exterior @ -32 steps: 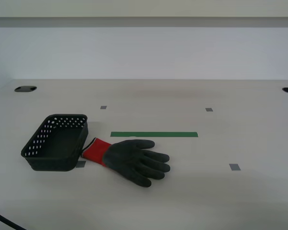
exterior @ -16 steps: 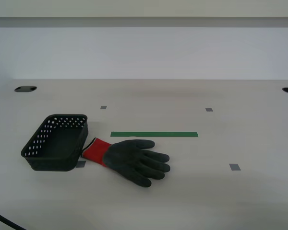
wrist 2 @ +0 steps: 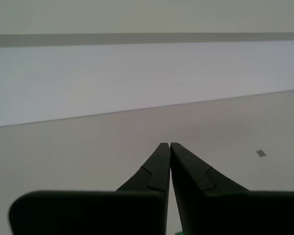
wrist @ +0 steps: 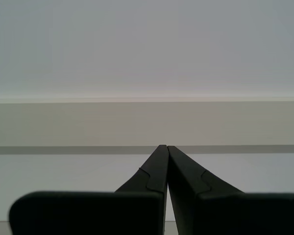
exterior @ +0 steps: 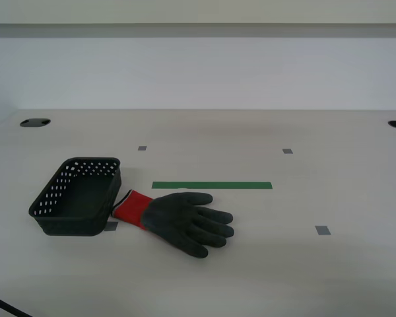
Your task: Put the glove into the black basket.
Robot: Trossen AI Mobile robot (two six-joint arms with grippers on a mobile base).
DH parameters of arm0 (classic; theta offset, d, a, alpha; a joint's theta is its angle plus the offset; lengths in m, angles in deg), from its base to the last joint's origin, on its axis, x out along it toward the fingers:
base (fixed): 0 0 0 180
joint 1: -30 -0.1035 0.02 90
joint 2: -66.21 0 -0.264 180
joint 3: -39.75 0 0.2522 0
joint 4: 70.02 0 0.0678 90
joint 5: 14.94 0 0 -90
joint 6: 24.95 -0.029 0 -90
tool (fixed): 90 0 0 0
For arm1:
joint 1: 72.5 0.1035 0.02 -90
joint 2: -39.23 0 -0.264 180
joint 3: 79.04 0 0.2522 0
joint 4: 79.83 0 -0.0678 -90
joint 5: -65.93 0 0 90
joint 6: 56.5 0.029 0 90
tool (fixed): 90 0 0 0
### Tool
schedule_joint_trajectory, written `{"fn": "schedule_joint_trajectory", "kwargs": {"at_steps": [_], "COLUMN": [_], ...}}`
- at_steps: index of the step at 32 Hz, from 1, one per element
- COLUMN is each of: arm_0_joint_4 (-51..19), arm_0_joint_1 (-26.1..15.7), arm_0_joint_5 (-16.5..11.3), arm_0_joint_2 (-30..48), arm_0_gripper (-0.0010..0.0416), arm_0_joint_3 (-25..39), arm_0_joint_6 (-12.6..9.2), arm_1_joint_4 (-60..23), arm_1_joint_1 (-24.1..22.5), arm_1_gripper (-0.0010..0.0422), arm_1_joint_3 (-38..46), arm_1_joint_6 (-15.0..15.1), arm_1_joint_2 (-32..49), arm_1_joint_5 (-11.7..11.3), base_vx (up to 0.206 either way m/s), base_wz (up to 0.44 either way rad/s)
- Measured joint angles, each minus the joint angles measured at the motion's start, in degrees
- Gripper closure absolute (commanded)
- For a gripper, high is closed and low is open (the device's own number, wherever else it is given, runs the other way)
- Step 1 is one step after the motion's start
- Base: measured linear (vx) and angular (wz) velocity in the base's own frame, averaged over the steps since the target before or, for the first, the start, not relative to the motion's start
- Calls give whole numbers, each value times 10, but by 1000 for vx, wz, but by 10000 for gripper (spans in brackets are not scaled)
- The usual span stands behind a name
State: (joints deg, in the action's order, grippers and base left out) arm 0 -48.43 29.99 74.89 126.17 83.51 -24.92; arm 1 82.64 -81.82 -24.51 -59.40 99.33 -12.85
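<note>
Rubbery red-cuffed glove (exterior: pixel 179 220) lies flat beside perforated black basket (exterior: pixel 76 196)

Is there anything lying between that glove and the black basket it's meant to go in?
Nothing visible does. The glove lies flat on the table with its red cuff right beside the black basket, which looks empty. Only the basket's low wall must be cleared.
</note>
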Motion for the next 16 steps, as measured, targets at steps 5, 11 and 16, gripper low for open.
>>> {"fn": "schedule_joint_trajectory", "kwargs": {"at_steps": [5,11,16], "arm_0_joint_4": [0,0,0], "arm_0_joint_1": [0,0,0], "arm_0_joint_5": [0,0,0], "arm_0_joint_2": [0,0,0], "arm_0_gripper": [405,405,405], "arm_0_joint_3": [0,0,0], "arm_0_joint_6": [0,0,0], "arm_1_joint_4": [-63,-139,-190], "arm_1_joint_1": [-45,-80,-98], "arm_1_gripper": [412,412,412], "arm_1_joint_3": [19,27,33], "arm_1_joint_6": [0,-16,-31], "arm_1_joint_2": [1,6,34], "arm_1_joint_5": [0,0,0], "base_vx": [0,0,0], "base_wz": [0,0,0]}}
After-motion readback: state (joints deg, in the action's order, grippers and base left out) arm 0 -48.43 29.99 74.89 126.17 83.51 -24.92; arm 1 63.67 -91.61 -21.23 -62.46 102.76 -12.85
